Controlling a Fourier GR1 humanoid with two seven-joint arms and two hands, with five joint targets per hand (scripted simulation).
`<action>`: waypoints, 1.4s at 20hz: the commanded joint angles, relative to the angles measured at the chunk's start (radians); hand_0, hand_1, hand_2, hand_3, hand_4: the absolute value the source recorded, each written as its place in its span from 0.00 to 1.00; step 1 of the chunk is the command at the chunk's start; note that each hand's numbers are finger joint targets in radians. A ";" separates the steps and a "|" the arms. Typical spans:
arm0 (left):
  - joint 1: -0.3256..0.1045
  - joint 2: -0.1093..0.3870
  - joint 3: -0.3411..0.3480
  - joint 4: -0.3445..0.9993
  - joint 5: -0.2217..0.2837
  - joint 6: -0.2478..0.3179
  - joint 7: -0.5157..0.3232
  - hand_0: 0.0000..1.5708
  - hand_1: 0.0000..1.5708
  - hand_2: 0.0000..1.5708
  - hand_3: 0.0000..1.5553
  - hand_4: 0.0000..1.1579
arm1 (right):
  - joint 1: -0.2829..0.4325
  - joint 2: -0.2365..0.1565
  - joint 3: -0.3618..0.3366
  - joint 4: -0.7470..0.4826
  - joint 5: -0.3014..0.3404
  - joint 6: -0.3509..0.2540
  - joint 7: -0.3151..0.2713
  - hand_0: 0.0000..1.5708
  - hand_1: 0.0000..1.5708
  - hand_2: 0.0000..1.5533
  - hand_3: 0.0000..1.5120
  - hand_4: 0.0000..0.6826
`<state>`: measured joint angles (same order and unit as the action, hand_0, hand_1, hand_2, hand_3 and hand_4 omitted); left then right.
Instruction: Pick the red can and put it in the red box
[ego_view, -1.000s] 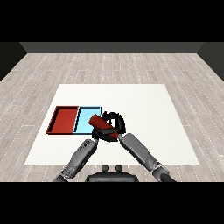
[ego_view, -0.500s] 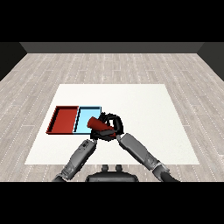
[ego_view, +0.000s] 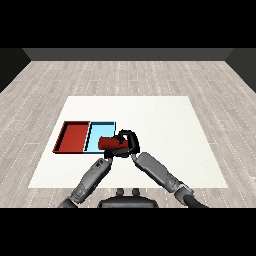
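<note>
The red can (ego_view: 107, 143) lies on its side in my right hand (ego_view: 126, 142), whose fingers curl round it. It hangs over the right part of the light blue tray (ego_view: 95, 135). The red tray (ego_view: 71, 137) lies to the left of the blue one, with nothing in it. My left hand (ego_view: 114, 151) is just below the can, mostly hidden behind it and the right hand.
The two trays lie side by side on the left half of the white table (ego_view: 165, 125). Both forearms cross the table's near edge, meeting under the can.
The right hand has carried the red can leftward, keeping it over the blue tray's right part. The left arm has barely moved.
</note>
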<state>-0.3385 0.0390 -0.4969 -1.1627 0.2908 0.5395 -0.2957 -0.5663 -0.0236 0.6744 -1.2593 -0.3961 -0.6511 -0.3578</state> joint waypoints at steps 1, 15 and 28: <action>-0.046 -0.037 -0.053 -0.041 0.004 0.144 0.015 1.00 1.00 0.97 0.91 0.86 | 0.014 0.022 0.041 0.025 -0.033 -0.016 -0.026 0.94 0.94 0.93 0.91 0.89; -0.074 -0.037 -0.054 -0.043 0.000 0.197 -0.006 1.00 1.00 0.97 0.94 0.97 | 0.050 0.021 -0.035 -0.037 0.085 0.061 0.075 0.00 0.00 0.00 0.00 0.00; -0.038 -0.038 0.035 0.084 0.000 0.094 -0.087 1.00 1.00 1.00 0.96 0.99 | 0.107 -0.038 -0.219 -0.184 0.147 0.132 0.119 0.00 0.00 0.00 0.00 0.00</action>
<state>-0.3631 0.0098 -0.4484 -1.1531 0.2566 0.6258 -0.3241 -0.4489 -0.0307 0.5224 -1.3842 -0.2639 -0.5338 -0.2861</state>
